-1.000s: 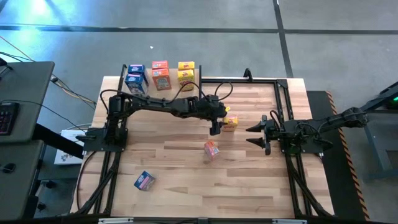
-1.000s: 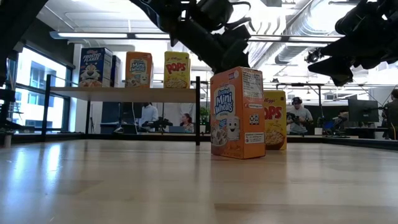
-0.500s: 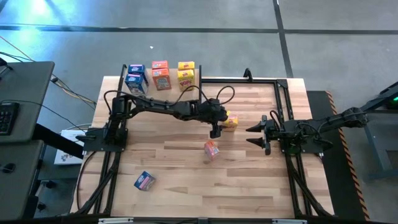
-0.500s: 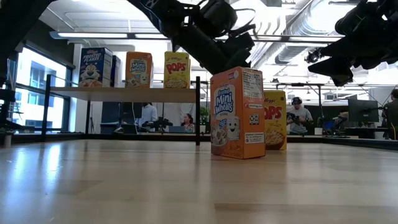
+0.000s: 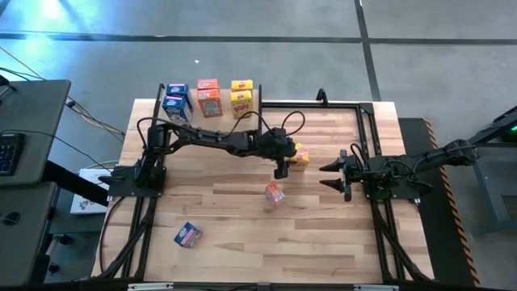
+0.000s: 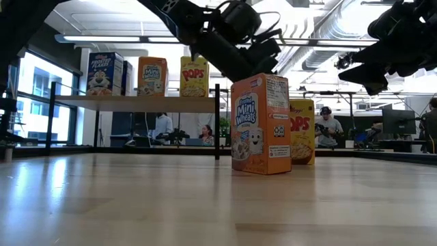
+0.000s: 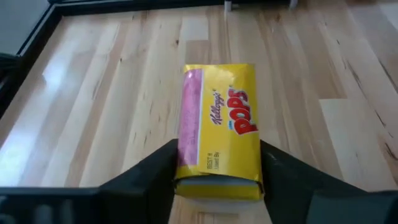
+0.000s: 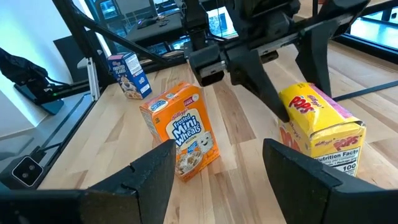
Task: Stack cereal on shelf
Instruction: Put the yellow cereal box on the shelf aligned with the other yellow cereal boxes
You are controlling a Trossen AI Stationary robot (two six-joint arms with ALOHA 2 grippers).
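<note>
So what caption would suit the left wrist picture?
Left gripper closing around a yellow Pops cereal box standing on the wooden tabletop.

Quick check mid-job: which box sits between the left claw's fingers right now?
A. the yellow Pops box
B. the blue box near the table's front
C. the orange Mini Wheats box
A: the left wrist view shows the left claw straddling the yellow Pops box on the table.

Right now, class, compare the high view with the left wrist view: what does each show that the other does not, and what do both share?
Only the high view shows the shelf carrying boxes, the orange box, a blue box and the right pincer waiting open. Only the left wrist view shows the Pops lettering close up. Both share the yellow Pops box with the left pincer around it on the tabletop.
</note>
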